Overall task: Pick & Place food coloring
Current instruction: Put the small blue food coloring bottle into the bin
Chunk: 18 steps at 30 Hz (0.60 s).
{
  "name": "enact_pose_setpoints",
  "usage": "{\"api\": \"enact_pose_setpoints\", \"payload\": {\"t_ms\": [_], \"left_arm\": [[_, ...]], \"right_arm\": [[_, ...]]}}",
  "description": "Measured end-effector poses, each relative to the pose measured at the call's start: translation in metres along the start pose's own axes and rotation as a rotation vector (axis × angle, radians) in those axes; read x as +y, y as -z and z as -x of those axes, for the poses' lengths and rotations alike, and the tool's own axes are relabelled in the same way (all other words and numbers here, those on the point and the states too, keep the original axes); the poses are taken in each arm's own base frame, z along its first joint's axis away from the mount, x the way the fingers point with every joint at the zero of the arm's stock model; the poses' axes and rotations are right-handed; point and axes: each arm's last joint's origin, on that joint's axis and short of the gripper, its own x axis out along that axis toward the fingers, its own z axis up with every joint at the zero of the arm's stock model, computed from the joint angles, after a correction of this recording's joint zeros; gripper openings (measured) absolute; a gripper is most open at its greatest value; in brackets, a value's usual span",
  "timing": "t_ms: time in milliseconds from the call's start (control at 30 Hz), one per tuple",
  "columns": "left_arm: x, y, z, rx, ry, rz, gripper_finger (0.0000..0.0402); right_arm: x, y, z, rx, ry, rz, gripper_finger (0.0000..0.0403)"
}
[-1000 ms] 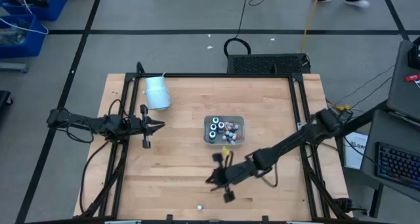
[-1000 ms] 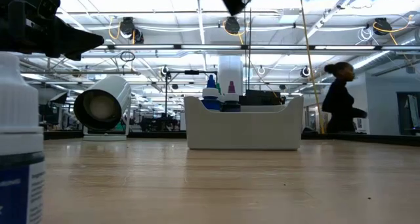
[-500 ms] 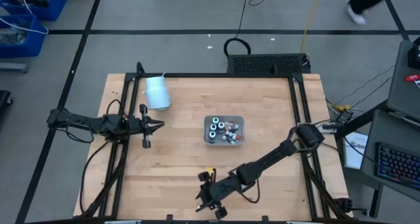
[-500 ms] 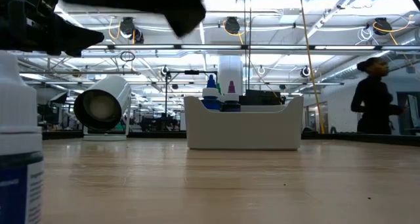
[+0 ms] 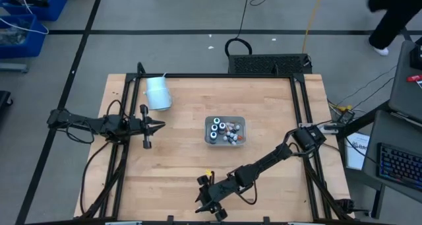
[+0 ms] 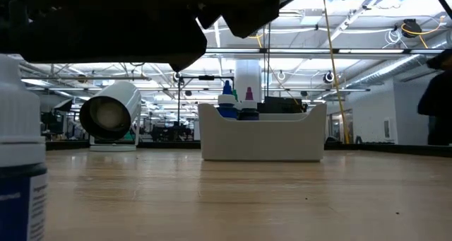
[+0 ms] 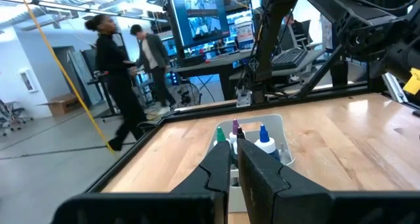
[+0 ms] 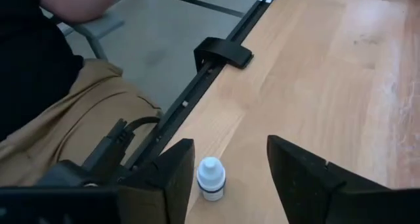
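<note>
The right gripper [image 8: 226, 175] hangs spread over 1 small white-capped bottle [image 8: 211, 179] near the table [image 5: 184, 165] edge. A skewed closing could tip it off. Mid-table, the tray [image 5: 225, 130] holds the other bottles. The left gripper [image 5: 155, 126] waits shut; the cup [image 5: 157, 93] lies farthest.

right hand [image 5: 202, 200] moved to table edge, opened
</note>
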Motion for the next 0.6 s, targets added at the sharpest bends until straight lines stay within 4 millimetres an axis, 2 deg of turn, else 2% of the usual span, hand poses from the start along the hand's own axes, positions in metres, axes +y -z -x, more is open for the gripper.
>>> {"api": "enact_pose_setpoints", "payload": {"t_ms": [367, 600], "left_arm": [[0.000, 0.000, 0.000, 0.000, 0.000, -0.023, 0.0037], [0.000, 0.000, 0.000, -0.001, 0.000, 0.053, 0.0037]], "right_arm": [[0.000, 0.001, 0.000, 0.015, -0.001, -0.023, 0.0175], [0.013, -0.004, 0.000, -0.045, 0.000, -0.042, 0.0172]]}}
